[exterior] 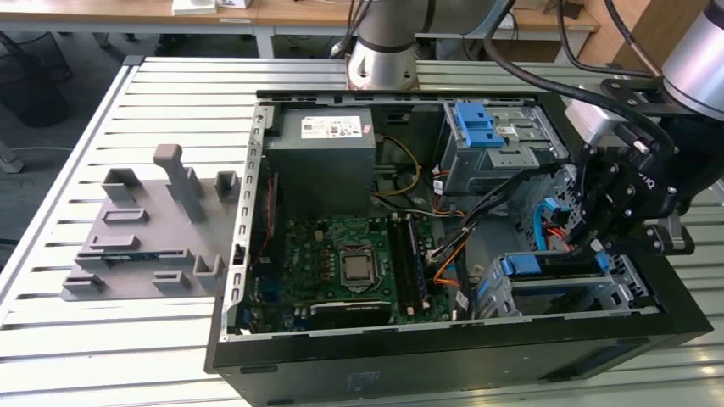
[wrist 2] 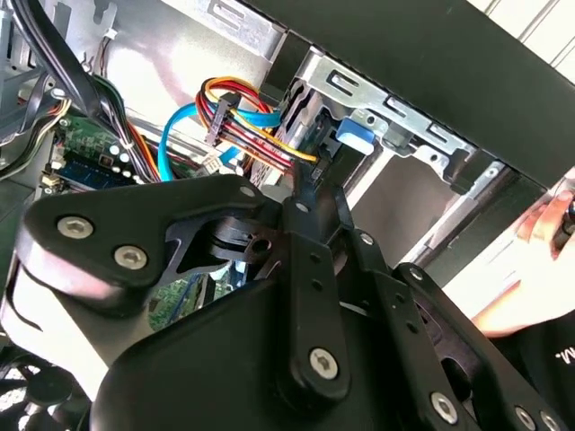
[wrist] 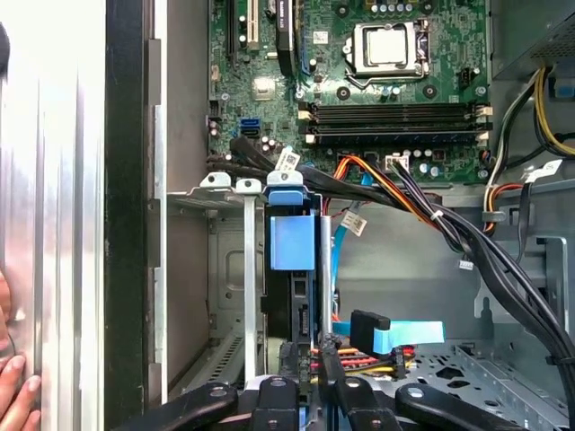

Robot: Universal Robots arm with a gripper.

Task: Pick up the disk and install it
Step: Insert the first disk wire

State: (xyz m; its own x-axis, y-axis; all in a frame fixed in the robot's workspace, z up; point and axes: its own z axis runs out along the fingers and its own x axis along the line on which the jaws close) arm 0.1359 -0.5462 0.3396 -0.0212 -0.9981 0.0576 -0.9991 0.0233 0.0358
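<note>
The computer case (exterior: 453,360) lay open on the slatted counter (exterior: 68,170). A grey plastic rack (exterior: 147,233) stood on the counter toward the exterior view's left, well apart from the case. Inside the case were the green circuit board (exterior: 351,263) and the grey box with a white sticker (exterior: 322,148). A metal bay topped by a blue latch (exterior: 481,127) sat toward the exterior view's right.

The disk (exterior: 554,267) stood on edge in the lower metal cage (exterior: 628,288), in the corner of the case nearest the camera on the exterior view's right. In the first wrist view its blue carrier tab (wrist: 292,242) rose above the cage (wrist: 225,269), with the dark body of the disk (wrist: 301,310) running down the slot beneath it. The same blue tab (wrist 2: 355,135) showed at the cage mouth in the second wrist view.

The tool (exterior: 588,242) hung directly over that cage. In the first wrist view, the tool (wrist: 307,359) appeared to have one finger (wrist: 287,359) on each side of the disk's near edge. The narrow gap between them had not yet closed, so the tool was not yet clamped on the disk. In the second wrist view the tool (wrist 2: 310,180) tapered to a thin point just beside the blue tab.

Red, yellow and orange wires (wrist: 377,364) and a light-blue ribbon cable (wrist: 404,332) lay just beside the tool. A black cable bundle (wrist: 467,242) crossed above them.

A person's hand (wrist: 13,386) rested on the counter, apart from the case.
</note>
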